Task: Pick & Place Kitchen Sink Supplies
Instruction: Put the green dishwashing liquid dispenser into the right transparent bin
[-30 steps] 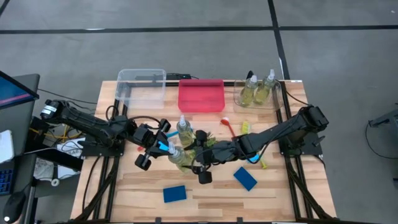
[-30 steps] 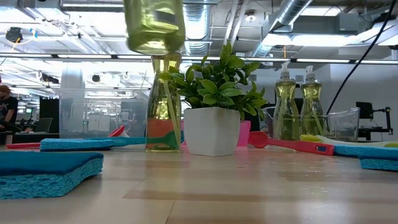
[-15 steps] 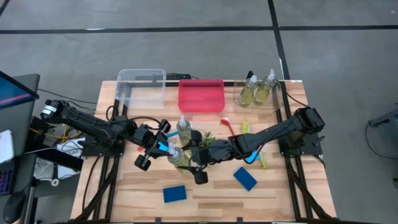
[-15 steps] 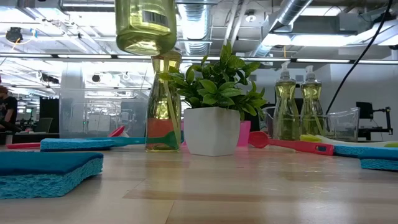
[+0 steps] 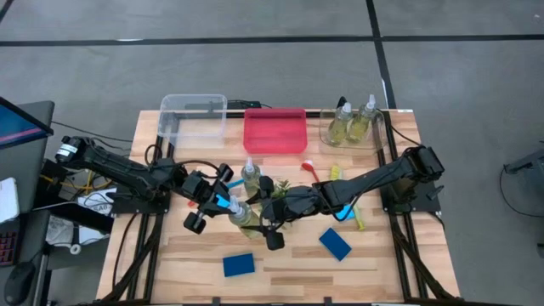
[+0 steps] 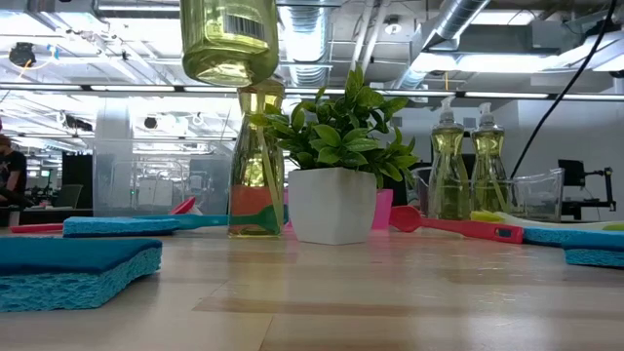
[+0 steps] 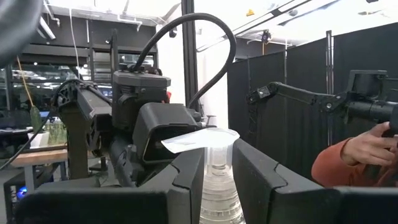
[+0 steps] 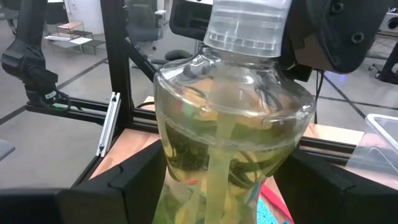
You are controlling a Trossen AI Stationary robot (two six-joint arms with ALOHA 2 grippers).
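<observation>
A clear pump bottle of yellow-green liquid (image 5: pixel 240 214) hangs in the air between my two grippers; in the low view only its base shows (image 6: pixel 229 41), well above the table. My left gripper (image 5: pixel 223 202) comes from the table's left and is shut at the bottle's neck. My right gripper (image 5: pixel 265 217) comes from the right and is shut around its body. A second pump bottle (image 5: pixel 251 173) stands upright on its base beside the small plant (image 5: pixel 280 189). Two blue sponges (image 5: pixel 239 264) (image 5: pixel 335 244) lie flat near the near edge. My left gripper has the bottle's neck (image 7: pixel 217 163), just under the pump head, pinched between its two fingers (image 7: pixel 186 180), coming level from the table's left. My right gripper holds the bottle's belly (image 8: pixel 230 143) between its fingers (image 8: pixel 140 180), level from the right. The bottle is upright and lifted clear.
At the far edge stand a clear bin (image 5: pixel 193 115), a pink bin (image 5: pixel 274 129) and a clear bin with two pump bottles (image 5: pixel 353 126). A red brush (image 5: pixel 313 174) and a yellow brush (image 5: pixel 335 172) lie right of the plant. A person's hand (image 7: pixel 373 140) shows beyond the table.
My right gripper carried the bottle a little toward the table's left, bringing it to my left gripper; over the last half second the bottle has stayed where it is.
</observation>
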